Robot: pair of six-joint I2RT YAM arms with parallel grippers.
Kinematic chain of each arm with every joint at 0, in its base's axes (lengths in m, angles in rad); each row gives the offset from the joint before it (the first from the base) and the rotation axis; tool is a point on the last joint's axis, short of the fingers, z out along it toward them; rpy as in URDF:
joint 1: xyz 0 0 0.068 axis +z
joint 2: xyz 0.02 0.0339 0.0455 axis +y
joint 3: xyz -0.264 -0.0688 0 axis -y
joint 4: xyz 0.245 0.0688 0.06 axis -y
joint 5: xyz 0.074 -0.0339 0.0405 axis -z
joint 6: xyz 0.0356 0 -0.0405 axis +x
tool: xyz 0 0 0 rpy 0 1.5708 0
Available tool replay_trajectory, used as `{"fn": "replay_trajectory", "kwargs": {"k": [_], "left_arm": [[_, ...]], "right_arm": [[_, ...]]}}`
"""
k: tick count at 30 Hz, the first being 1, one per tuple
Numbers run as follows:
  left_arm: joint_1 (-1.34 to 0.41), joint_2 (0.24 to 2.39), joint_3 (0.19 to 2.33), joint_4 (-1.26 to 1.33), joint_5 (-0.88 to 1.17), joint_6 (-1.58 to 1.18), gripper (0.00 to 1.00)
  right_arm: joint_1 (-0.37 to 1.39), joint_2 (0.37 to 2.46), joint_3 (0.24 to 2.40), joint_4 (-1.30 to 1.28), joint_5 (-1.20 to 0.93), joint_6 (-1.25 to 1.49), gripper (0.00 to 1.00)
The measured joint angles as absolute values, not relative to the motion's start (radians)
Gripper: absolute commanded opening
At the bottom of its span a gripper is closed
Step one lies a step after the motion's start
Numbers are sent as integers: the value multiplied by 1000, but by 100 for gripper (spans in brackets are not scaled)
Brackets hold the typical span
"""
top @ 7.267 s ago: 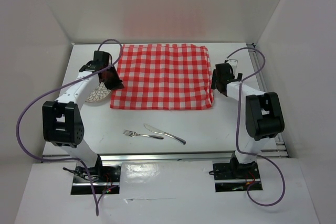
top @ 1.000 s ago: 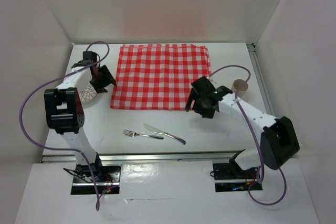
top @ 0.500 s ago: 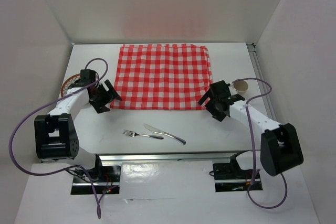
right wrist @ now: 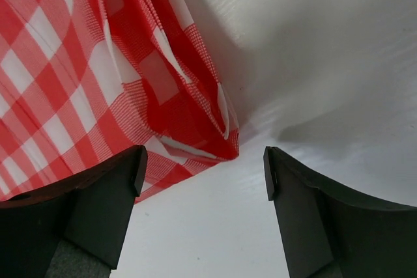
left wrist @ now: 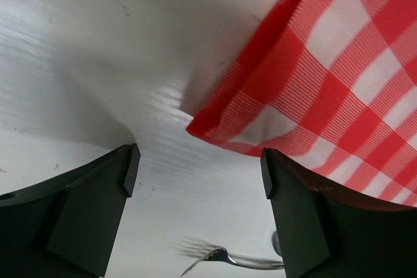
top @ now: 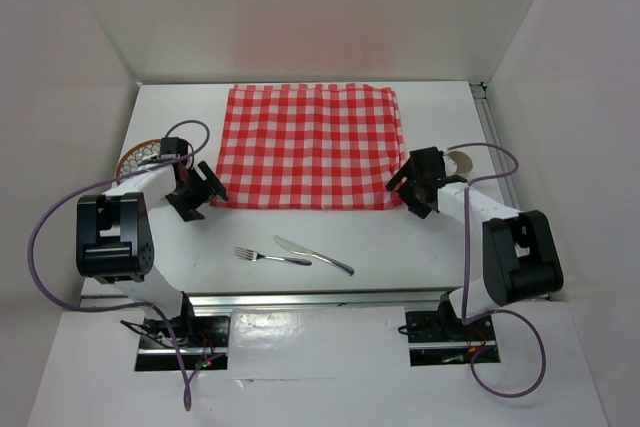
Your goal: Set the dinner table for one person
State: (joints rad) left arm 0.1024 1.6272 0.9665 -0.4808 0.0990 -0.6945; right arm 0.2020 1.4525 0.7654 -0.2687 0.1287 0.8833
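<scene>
White dinner table bears a red-checked cloth, fork and knife.

The left arm and right arm share white tubular links and chunky black joint housings; a purple cable runs along each. The left end effector and right end effector have blocky matte-black fingers.

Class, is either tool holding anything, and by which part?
Nothing is held. The left tool and right tool both stand open, each before a near corner of the checked cloth.
</scene>
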Motion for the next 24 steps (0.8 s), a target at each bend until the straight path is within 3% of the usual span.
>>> {"fn": "replay_trajectory", "kwargs": {"k": [2, 8, 9, 11, 15, 19, 24], "left_arm": [[102, 1655, 969, -472, 91, -709, 88], [104, 1691, 992, -432, 83, -737, 58], [104, 1697, 994, -425, 82, -741, 36], [104, 1710, 995, -405, 82, -752, 3], [104, 1728, 1011, -399, 93, -756, 0], [103, 1731, 1060, -438, 95, -759, 0], [103, 1725, 1277, -515, 109, -755, 0]], "right_arm": [[202, 1484, 765, -251, 121, 871, 79], [202, 1540, 766, -213, 120, 842, 46], [202, 1547, 767, -207, 121, 839, 39], [202, 1561, 769, -199, 122, 827, 23], [209, 1592, 821, -222, 133, 812, 0], [223, 1597, 928, -255, 158, 797, 0], [228, 1597, 1145, -283, 166, 762, 0]]}}
